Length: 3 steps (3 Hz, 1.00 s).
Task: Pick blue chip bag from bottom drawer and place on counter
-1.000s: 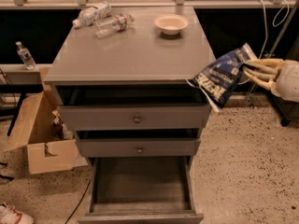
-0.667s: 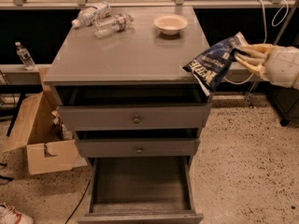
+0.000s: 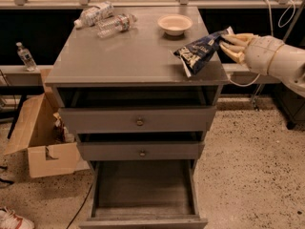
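Holding the blue chip bag point(image 3: 200, 54) by its right end, the tool point(image 3: 228, 46) sits at right of frame, fingers clamped on the foil. Gripping the end lets the bag's body lead over the table point(image 3: 133, 56) edge; contact unclear. It sits below the bowl point(image 3: 175, 24). Bottom drawer point(image 3: 143, 190) open, floor bare. Judgement: release is next.

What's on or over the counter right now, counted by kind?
Water bottles, lying down: 2
Bowl: 1
Blue chip bag: 1, held by the claw at the right edge of the counter
Total: 4
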Tool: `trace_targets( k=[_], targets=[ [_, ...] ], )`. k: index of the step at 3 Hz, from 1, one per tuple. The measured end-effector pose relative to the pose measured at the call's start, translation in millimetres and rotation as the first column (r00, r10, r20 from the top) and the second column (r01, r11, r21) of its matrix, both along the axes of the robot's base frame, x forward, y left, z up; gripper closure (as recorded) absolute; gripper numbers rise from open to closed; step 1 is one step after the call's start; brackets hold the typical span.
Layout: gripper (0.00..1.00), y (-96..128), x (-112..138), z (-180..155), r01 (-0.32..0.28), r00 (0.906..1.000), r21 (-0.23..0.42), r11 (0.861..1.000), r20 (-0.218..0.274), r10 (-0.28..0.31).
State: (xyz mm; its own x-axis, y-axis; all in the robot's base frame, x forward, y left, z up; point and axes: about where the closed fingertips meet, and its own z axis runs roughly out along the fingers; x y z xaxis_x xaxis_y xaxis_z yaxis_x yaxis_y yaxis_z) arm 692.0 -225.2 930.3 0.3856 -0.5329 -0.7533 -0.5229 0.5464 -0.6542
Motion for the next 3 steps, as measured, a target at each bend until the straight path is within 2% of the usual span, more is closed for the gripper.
trace_targets(
  k=[2, 3],
  targets=[
    [1.00, 28.3, 60.3, -21.2, 0.049, 0.9966, 0.012, 0.999, -0.067, -0.048],
    [0.86, 39.7, 81.4, -29.8, 0.059, 0.9935, 0.005, 0.998, -0.098, -0.058]
  ],
)
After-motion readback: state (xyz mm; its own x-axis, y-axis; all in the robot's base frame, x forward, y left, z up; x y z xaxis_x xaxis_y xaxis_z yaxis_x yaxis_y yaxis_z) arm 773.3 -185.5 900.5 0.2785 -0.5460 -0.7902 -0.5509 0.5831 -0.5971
